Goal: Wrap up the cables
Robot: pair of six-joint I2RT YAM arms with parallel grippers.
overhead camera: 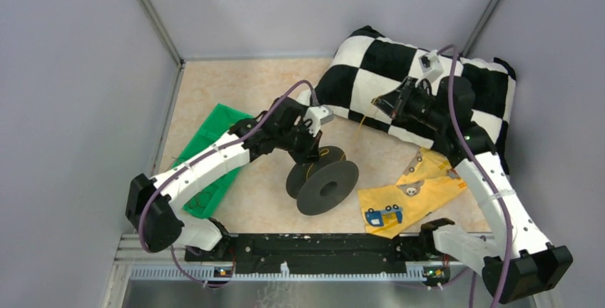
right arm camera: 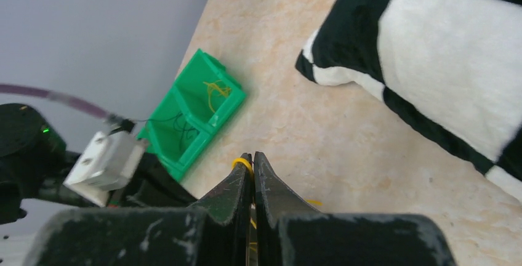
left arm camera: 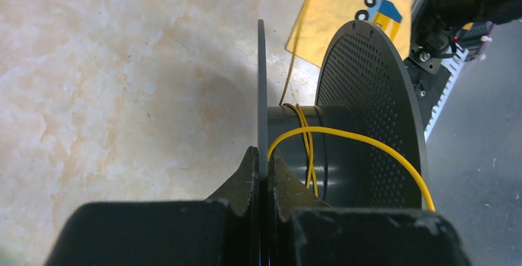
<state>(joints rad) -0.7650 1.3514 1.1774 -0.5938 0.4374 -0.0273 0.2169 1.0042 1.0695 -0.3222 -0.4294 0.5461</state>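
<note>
top view: the left jaws are clenched on one rim of the black spool [overhead camera: 324, 180], which is held up at a tilt. the right jaws, raised in front of the checkered pillow [overhead camera: 428, 73], pinch the thin yellow wire [overhead camera: 361, 122]. the wire is too fine to follow all the way to the spool. a hard pull from the right could tip the spool or drag it out of the grip.

left wrist view: a few turns of wire [left arm camera: 306, 140] sit on the hub, and one loop lies loose and slanted. slack could let it slide off.

right wrist view: the jaws are shut on a small bend of wire [right arm camera: 242, 162]. how much is caught is hidden, so it may slip. the strands in the green bin [right arm camera: 197, 118] are hard to make out.
</note>
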